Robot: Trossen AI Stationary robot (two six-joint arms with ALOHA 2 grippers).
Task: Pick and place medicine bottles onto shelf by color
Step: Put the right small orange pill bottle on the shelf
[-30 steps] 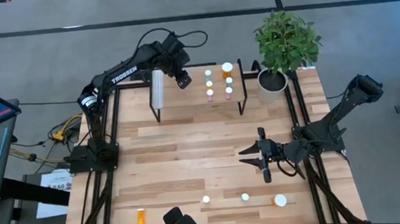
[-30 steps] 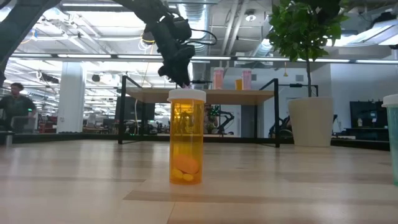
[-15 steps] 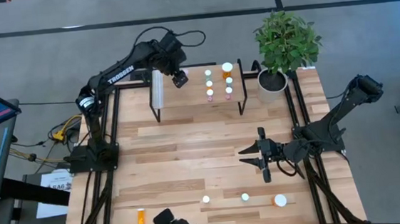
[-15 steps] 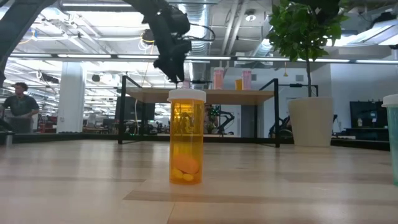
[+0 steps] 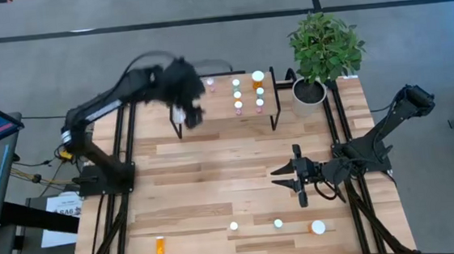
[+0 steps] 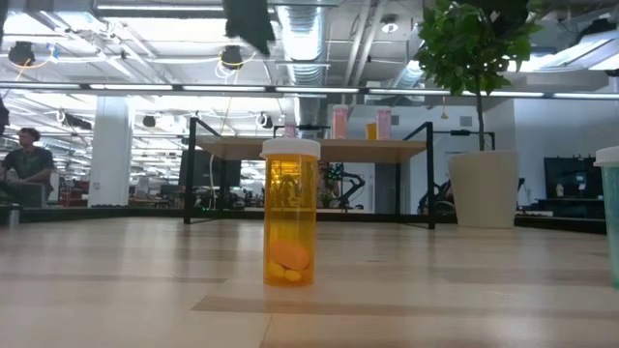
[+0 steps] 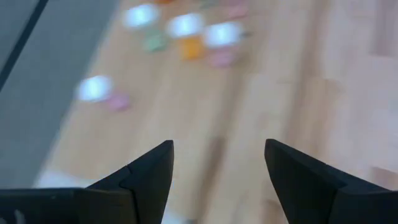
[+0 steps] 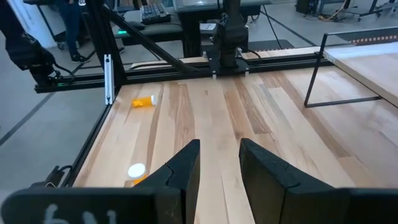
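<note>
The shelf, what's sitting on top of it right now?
On the shelf stand small medicine bottles, white-capped, one apart. The left end effector hangs over its white-strip end, covering some of it.

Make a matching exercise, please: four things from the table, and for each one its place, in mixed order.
Things:
1. orange bottle
2. pot
3. left hand
4. right hand

Places:
A. back right corner of the table
B. over the table's right half, in front of the shelf
C. front left of the table
D. above the shelf's left end

Pairs: 1-C, 2-A, 3-D, 4-B
</note>
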